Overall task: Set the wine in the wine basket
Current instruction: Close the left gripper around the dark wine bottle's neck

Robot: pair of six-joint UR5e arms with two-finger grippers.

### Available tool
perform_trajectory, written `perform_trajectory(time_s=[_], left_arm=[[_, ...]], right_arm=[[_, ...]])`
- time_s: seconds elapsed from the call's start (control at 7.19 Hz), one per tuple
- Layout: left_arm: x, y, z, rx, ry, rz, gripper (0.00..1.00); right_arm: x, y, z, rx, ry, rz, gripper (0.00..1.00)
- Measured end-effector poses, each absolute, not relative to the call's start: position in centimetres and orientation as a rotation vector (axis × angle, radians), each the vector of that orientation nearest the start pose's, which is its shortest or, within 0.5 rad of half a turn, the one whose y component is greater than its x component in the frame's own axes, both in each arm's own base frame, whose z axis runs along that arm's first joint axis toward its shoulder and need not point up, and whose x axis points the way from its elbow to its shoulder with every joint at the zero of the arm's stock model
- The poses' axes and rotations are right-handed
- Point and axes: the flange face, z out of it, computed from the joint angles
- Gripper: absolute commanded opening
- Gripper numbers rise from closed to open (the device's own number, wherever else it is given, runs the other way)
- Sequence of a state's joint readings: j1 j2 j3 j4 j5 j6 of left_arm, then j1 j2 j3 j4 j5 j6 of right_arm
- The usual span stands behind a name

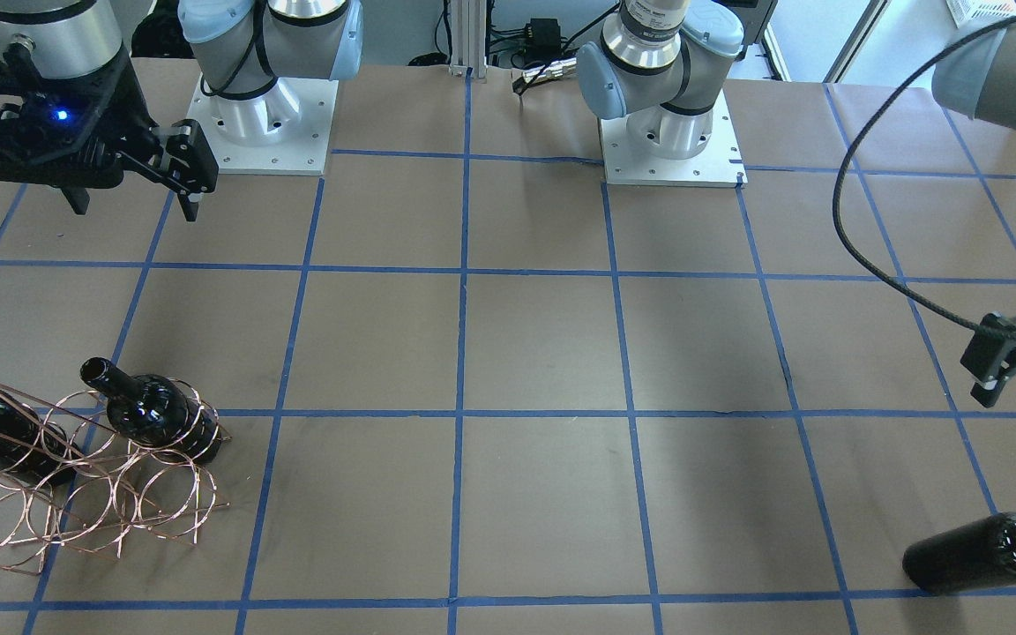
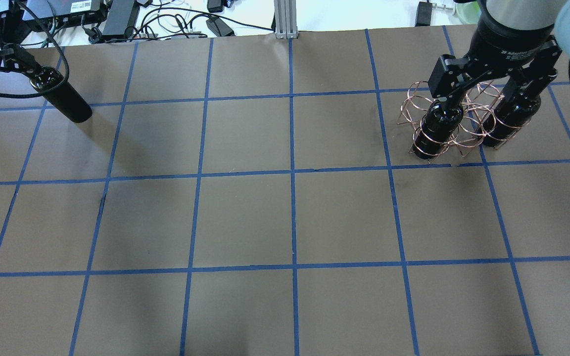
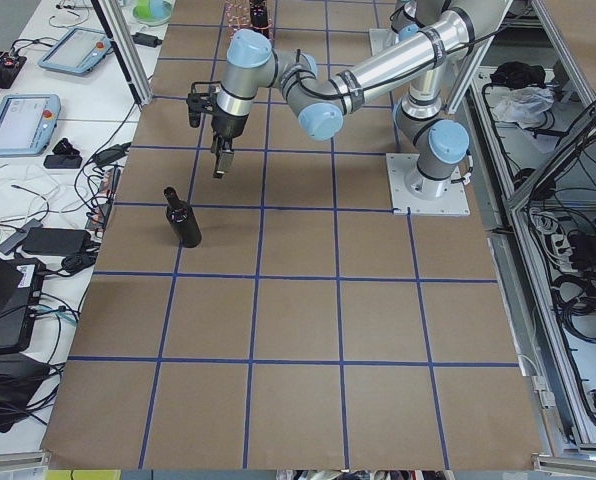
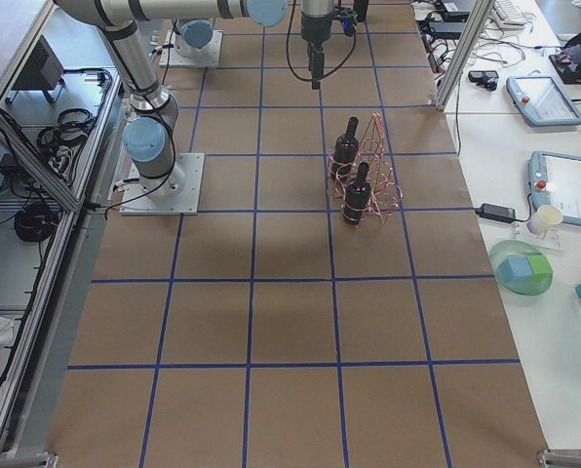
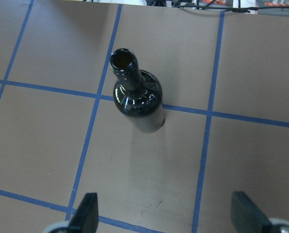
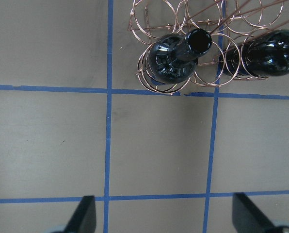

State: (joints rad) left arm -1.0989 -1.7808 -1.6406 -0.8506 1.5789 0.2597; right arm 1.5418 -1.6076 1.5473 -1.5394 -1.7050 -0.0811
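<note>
The copper wire wine basket (image 2: pixel 463 111) stands at the table's far right in the overhead view, with two dark wine bottles (image 2: pixel 436 129) (image 2: pixel 510 117) upright in its loops. My right gripper (image 2: pixel 483 89) hovers open above it. In the right wrist view the basket (image 6: pixel 183 14) and both bottles (image 6: pixel 176 56) (image 6: pixel 273 53) lie beyond the gripper (image 6: pixel 166 211), which holds nothing. A third wine bottle (image 5: pixel 137 102) stands upright alone on the table's far left (image 2: pixel 62 99). My left gripper (image 5: pixel 167 213) is open above and beside it, apart from it.
Blue tape lines grid the brown table (image 2: pixel 290 217). Both arm bases (image 1: pixel 263 123) (image 1: pixel 671 132) are bolted at the robot's edge. A black cable (image 1: pixel 852 229) loops down from the left arm. Cables and power bricks (image 2: pixel 117 15) lie beyond the far edge.
</note>
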Motion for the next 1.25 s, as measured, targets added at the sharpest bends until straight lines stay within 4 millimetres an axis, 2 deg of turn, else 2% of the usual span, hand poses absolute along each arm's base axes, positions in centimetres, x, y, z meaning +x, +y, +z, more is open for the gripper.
perform_trajectory(time_s=[0.28, 0.56, 0.83, 1.25], left_arm=[[17.7, -61.7, 38.8, -0.322, 2.897, -0.698, 0.86], [18.3, -64.0, 37.0, -0.257, 2.922, -0.832, 0.86], [19.0, -65.4, 37.0, -0.143, 2.912, -0.886, 0.87], [19.7, -66.0, 36.4, -0.02, 2.894, -0.875, 0.88]], right_arm=[[10.6, -48.3, 51.0, -0.095, 3.273, -0.008, 1.0], [10.5, -48.6, 50.3, -0.091, 3.273, 0.018, 1.0], [10.4, -48.8, 49.9, -0.076, 3.274, 0.034, 1.0], [10.4, -48.6, 49.8, -0.073, 3.269, 0.052, 1.0]])
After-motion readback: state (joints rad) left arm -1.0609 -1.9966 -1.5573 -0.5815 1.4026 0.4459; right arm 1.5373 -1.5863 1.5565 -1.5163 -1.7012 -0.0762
